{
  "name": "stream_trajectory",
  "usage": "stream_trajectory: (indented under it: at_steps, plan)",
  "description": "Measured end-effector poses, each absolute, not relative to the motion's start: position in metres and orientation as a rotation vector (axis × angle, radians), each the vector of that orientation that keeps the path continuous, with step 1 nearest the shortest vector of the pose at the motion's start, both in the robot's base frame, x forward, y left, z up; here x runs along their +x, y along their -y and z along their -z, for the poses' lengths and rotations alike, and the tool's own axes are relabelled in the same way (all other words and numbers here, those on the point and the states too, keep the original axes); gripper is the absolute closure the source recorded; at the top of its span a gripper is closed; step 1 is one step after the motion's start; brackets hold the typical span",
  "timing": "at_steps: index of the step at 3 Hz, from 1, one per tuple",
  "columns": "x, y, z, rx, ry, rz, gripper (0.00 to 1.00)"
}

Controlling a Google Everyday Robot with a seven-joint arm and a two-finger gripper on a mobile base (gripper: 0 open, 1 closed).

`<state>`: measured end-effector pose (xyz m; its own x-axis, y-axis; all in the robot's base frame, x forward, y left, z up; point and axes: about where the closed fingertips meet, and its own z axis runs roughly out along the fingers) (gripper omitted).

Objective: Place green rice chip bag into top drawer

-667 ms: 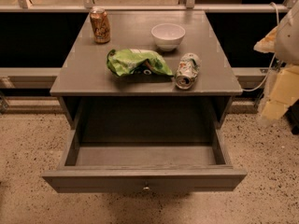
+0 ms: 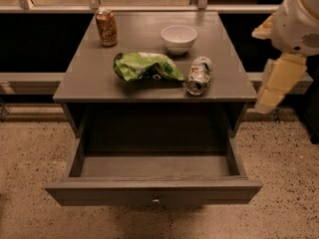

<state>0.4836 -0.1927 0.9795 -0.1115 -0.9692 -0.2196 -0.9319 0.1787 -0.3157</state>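
Note:
The green rice chip bag [image 2: 147,66] lies crumpled on the grey cabinet top [image 2: 99,78], near its front middle. The top drawer [image 2: 154,193] stands pulled out below it, with a small round knob [image 2: 156,201] on its front, and nothing shows inside it. Only my arm [image 2: 279,78] shows, a white joint and cream gripper fingers at the right edge, beside the cabinet's right side and well clear of the bag. My gripper itself is in view.
A crushed white-green can [image 2: 198,75] lies just right of the bag. A white bowl [image 2: 179,38] and an upright brown can [image 2: 106,28] stand further back. A rail runs behind the cabinet. Speckled floor surrounds the drawer.
My arm at the right edge has shifted a little left and up. The bag, cans, bowl and drawer have not moved.

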Motion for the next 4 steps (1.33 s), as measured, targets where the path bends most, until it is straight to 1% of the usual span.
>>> stream_trajectory:
  at_steps: [1, 2, 3, 4]
  plan:
    - [0.544, 0.147, -0.974, -1.909, -1.931, 0.165, 0.0]
    - [0.604, 0.055, -0.947, -2.01, -1.714, 0.115, 0.0]
    - [0.63, -0.009, -0.927, -2.028, -1.592, 0.036, 0.0]
    - [0.64, -0.054, -0.902, -2.041, -1.538, -0.034, 0.19]
